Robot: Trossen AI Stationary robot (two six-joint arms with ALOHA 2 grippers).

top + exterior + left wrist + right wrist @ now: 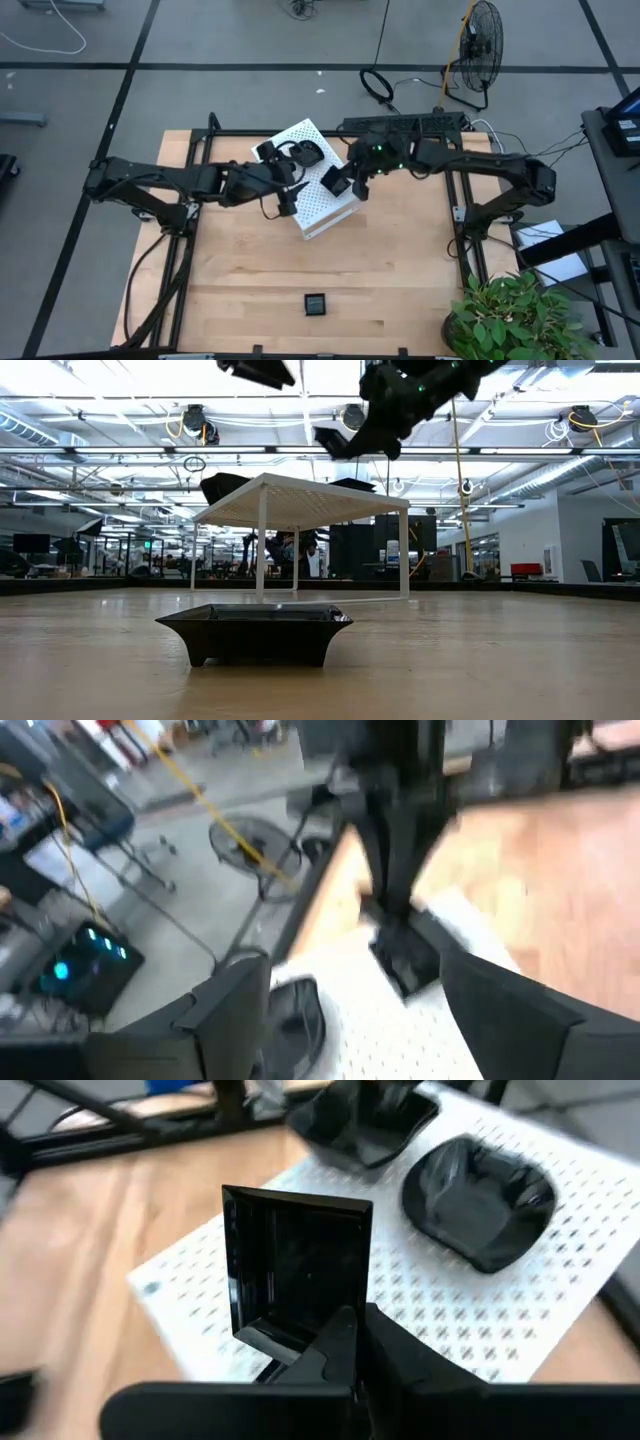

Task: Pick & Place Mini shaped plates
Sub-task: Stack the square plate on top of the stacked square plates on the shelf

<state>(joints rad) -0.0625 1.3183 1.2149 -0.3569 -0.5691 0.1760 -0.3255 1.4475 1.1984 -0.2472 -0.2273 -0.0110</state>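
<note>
Overhead looks straight down; low looks level; both share the white box [318, 180].

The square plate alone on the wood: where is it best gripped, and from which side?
Probably by one raised rim of the square plate, coming straight down from above. It sits upright and flat on the table, its walls flaring outward, and nothing stands beside it.

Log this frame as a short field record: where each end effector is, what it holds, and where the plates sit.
Surface: wooden table
White perforated box: far-centre of the table, turned at an angle
Right end effector: above the box, shut on a square black plate, lifted clear of it
Left end effector: over the box, holding nothing that can be seen
Plates on box: two black plates at its far end
Plate on table: one square plate alone near the front edge
Potted plant: front right corner
</note>
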